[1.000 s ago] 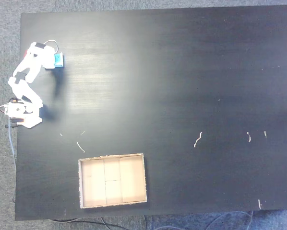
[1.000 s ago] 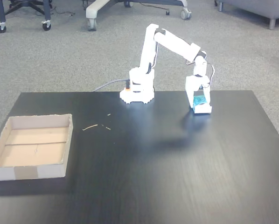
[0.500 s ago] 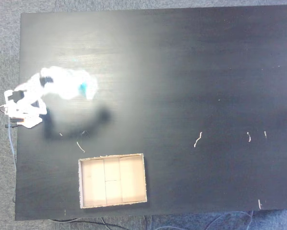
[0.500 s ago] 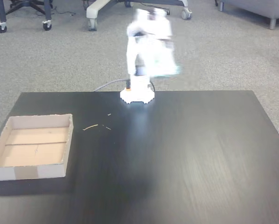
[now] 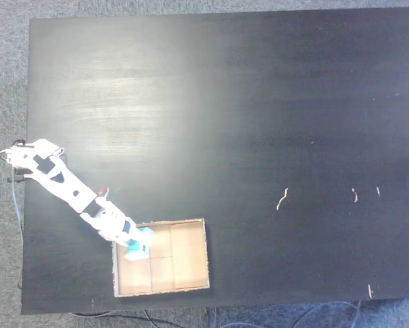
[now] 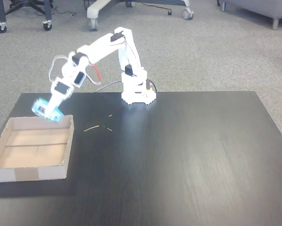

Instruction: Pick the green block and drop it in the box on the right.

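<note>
The green block (image 6: 45,110) is gripped in the closed hand (image 5: 137,247), which has been swung from the side of the arm's base away from the box to a spot above the box (image 6: 18,176), near its corner closest to the arm. Transport is judged almost finished, with only release left. One block, one box and one arm are counted.

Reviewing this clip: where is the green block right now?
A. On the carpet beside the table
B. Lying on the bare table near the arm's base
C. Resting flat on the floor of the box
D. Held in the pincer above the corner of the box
D: the pincer grips the green block in the air over the box corner nearest the arm, not yet released.
</note>
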Action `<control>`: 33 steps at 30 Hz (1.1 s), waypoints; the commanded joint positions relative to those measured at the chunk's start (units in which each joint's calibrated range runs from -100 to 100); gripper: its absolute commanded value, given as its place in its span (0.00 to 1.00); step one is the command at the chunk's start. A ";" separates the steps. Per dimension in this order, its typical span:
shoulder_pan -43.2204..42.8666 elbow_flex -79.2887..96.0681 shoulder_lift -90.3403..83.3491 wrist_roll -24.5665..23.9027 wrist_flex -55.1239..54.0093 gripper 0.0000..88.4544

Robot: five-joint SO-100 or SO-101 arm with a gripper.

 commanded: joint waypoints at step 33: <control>-32.38 25.68 -84.69 -20.66 39.08 0.06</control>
